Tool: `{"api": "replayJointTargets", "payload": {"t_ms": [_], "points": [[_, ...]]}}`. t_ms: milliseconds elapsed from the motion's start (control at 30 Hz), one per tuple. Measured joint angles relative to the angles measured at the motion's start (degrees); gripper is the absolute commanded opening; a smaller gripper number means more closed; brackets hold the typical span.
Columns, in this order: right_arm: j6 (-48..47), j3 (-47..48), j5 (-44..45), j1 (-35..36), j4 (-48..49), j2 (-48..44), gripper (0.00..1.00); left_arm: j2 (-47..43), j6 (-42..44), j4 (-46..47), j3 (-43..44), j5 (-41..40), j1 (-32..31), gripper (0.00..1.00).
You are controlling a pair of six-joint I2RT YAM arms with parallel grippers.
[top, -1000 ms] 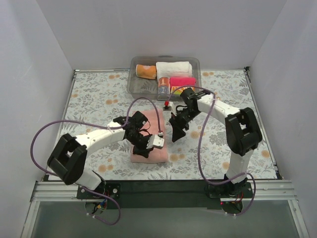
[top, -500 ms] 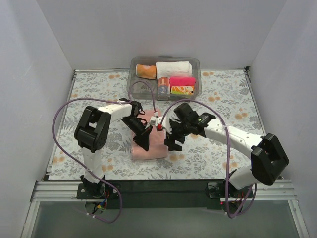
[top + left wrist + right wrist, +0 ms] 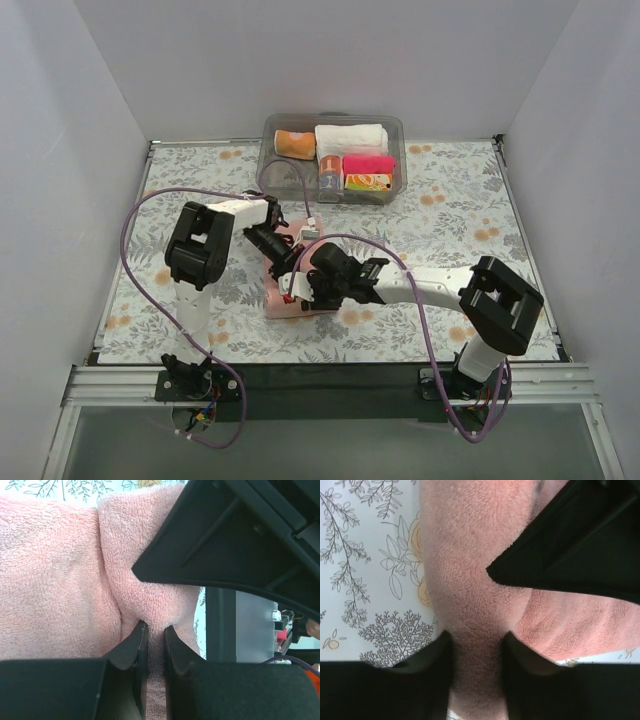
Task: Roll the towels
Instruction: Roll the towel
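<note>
Your worktop (image 3: pixel 470 220) is covered in a pale cloth printed with leaves and orange flowers, and plain white walls (image 3: pixel 100 80) close it in on three sides. A clear plastic bin (image 3: pixel 265 172) sits at the far edge. It holds an orange roll (image 3: pixel 295 144), a white rolled towel (image 3: pixel 350 137) and a hot-pink roll (image 3: pixel 368 164).

The large salmon-pink terry towel (image 3: pixel 281 306) lies mid-worktop, just short of the bin. From above, both arms cross over it and hide most of it. Purple cables (image 3: pixel 135 215) loop beside them.

Your left jaws are pinched tight on a raised fold of the towel. Your right jaws are closed around a thicker ridge of it. In the left wrist view, the other arm's black body blocks the upper right.
</note>
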Motion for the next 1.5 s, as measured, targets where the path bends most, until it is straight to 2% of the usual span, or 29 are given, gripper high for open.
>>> {"api": "replayJointTargets", "payload": {"t_ms": [33, 67, 100, 200, 300, 333, 433, 733, 967, 1033, 1133, 1300, 1367, 1500], "points": [[-0.2, 0.0, 0.1, 0.0, 0.6, 0.3, 0.09, 0.2, 0.1, 0.0, 0.0, 0.2, 0.2, 0.1], [-0.4, 0.0, 0.0, 0.0, 1.1, 0.3, 0.02, 0.2, 0.1, 0.1, 0.0, 0.3, 0.4, 0.14], [-0.5, 0.0, 0.1, -0.1, 1.3, 0.3, 0.01, 0.1, 0.1, 0.3, 0.0, 0.4, 0.6, 0.25], [-1.0, 0.1, -0.7, -0.3, 1.1, 0.3, 0.01, -1.1, -0.1, 2.3, -0.7, 0.1, 0.9, 0.37], [-1.0, 0.7, -2.7, -0.9, -0.3, 0.4, 0.01, -4.9, -1.1, 6.4, -3.1, -0.5, 1.4, 0.43], [-0.9, 1.2, -3.5, -1.1, -1.3, 0.5, 0.01, -7.0, -1.7, 8.2, -4.3, -0.9, 1.7, 0.54], [0.1, 3.2, -7.6, -1.4, -6.2, 1.2, 0.01, -14.6, -3.5, 13.8, -7.4, -2.5, 4.2, 0.56], [5.8, 11.5, -22.9, -3.3, -19.5, 8.0, 0.01, -34.5, -11.3, 27.6, -14.6, -3.3, 19.5, 0.58], [9.3, 25.2, -36.4, -8.4, -32.0, 22.2, 0.01, -46.4, -13.3, 30.5, -24.8, -4.7, 20.4, 0.6], [9.8, 28.8, -39.8, -9.6, -35.7, 26.0, 0.01, -50.1, -10.6, 29.6, -26.4, -6.0, 18.8, 0.6], [10.7, 33.7, -44.1, -10.9, -40.9, 31.2, 0.01, -55.6, -6.2, 28.1, -29.3, -9.3, 13.3, 0.63], [11.3, 40.1, -49.5, -12.0, -48.0, 38.2, 0.01, -64.4, -2.1, 26.4, -34.9, -17.0, -2.9, 0.65], [11.5, 41.3, -51.7, -12.5, -49.7, 40.2, 0.01, -65.5, -1.7, 26.4, -36.3, -20.2, -9.3, 0.65], [12.0, 41.8, -55.3, -13.6, -51.4, 42.6, 0.01, -62.6, -2.6, 28.2, -37.5, -26.4, -17.7, 0.69]]}}
